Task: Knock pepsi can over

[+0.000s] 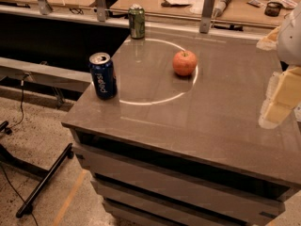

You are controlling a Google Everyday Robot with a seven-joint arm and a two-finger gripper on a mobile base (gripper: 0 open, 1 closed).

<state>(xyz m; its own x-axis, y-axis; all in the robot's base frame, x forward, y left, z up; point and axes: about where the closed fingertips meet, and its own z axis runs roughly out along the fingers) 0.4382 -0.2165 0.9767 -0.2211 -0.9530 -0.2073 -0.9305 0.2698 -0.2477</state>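
Observation:
The pepsi can (102,76) is dark blue with white lettering and a silver top. It stands upright near the left edge of the grey-brown table (202,121). My gripper (277,100) is at the far right edge of the view, above the table's right side and partly cut off. It is far from the pepsi can, with most of the table's width between them.
A red-orange apple (185,63) lies mid-table between the gripper and the can. A green can (137,21) stands upright at the table's back left corner. A bright ring of light lies on the tabletop. A cluttered bench runs behind; the floor drops off left.

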